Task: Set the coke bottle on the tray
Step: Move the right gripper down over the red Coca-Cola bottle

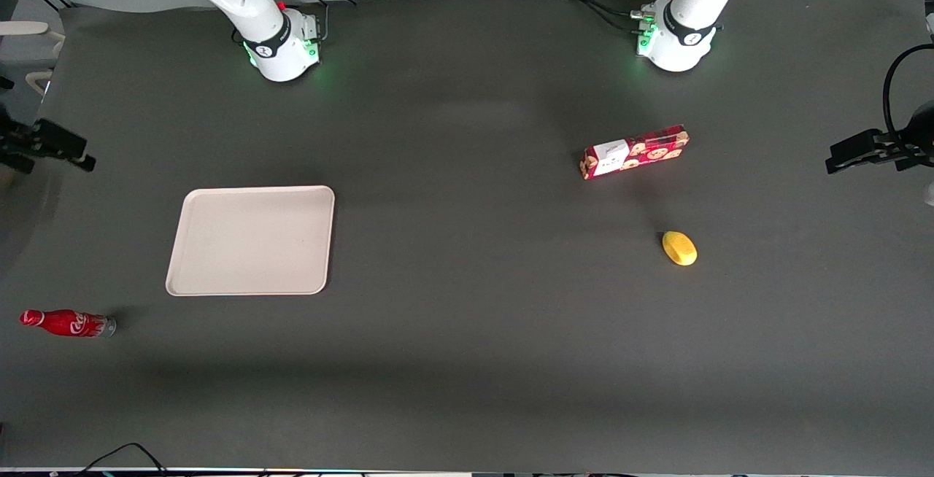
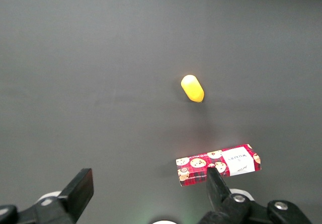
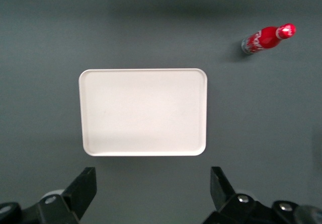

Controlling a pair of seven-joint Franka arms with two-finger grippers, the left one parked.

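The coke bottle (image 1: 67, 323) (image 3: 266, 38), red with a white logo, lies on its side on the dark table at the working arm's end. It is nearer to the front camera than the tray. The pale beige tray (image 1: 252, 240) (image 3: 143, 112) lies flat with nothing on it, a short way from the bottle. My gripper (image 1: 66, 147) (image 3: 152, 186) hangs high above the table at the working arm's end, well apart from both. It is open, its two black fingers (image 3: 85, 186) wide apart with nothing between them.
A red cookie box (image 1: 635, 152) (image 2: 219, 164) and a small yellow fruit-like object (image 1: 679, 248) (image 2: 192, 88) lie toward the parked arm's end of the table. The working arm's white base (image 1: 281, 47) stands at the table's back edge.
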